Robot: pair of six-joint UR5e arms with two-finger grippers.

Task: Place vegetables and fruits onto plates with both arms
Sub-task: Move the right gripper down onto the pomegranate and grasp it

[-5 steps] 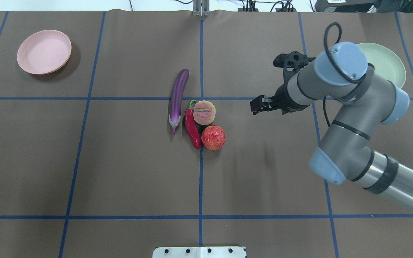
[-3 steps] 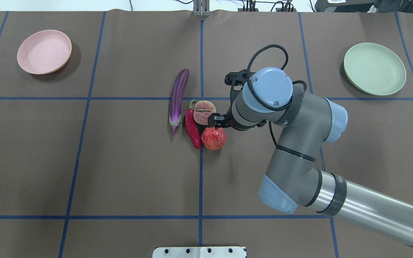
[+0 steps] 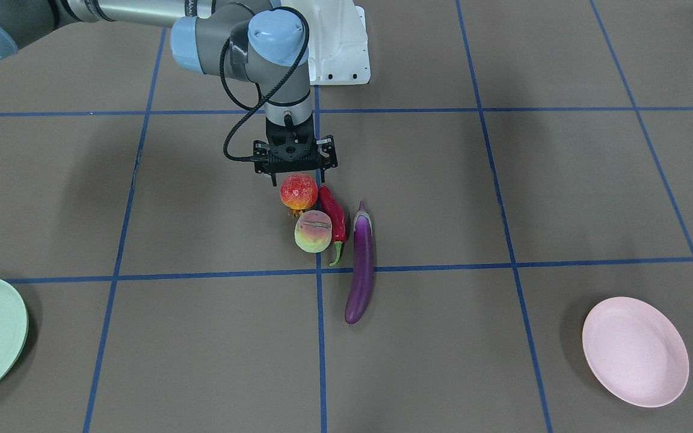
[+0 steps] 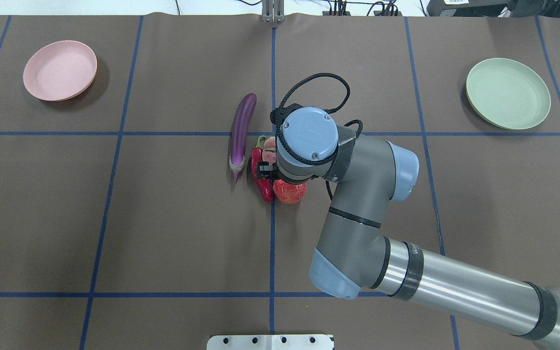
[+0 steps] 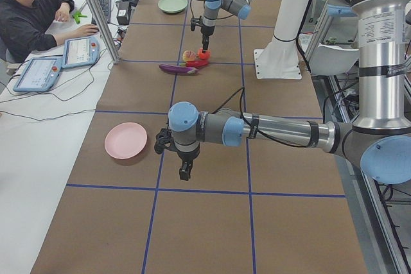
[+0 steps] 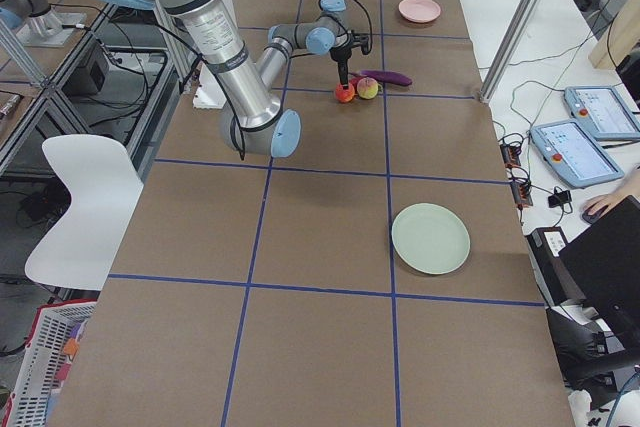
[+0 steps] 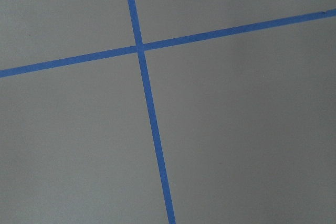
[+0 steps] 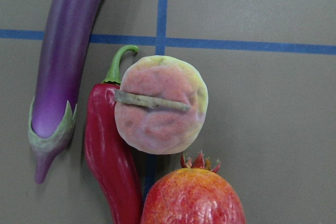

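The pomegranate [image 3: 298, 191], peach [image 3: 313, 233], red chili [image 3: 334, 216] and purple eggplant [image 3: 361, 264] lie bunched at the table's middle. My right gripper [image 3: 298, 177] hangs open just above the pomegranate, a finger on each side. In the overhead view the wrist hides it except one finger [image 4: 263, 170]. The right wrist view shows the peach [image 8: 160, 106], chili [image 8: 110, 161], eggplant [image 8: 68, 61] and pomegranate [image 8: 194, 198]. The mint plate [image 4: 507, 92] and pink plate [image 4: 60, 70] hold nothing. My left gripper [image 5: 184, 170] hangs near the pink plate [image 5: 126, 140]; it is open.
Blue tape lines [image 7: 149, 103] cross the brown table cover. The white base block [image 3: 340, 42] stands behind the right arm. An operator [image 5: 32, 11] sits with tablets beside the table on its far side.
My right arm has swung left from beside the mint plate to over the fruit pile. The mint plate is uncovered. The produce has not moved.
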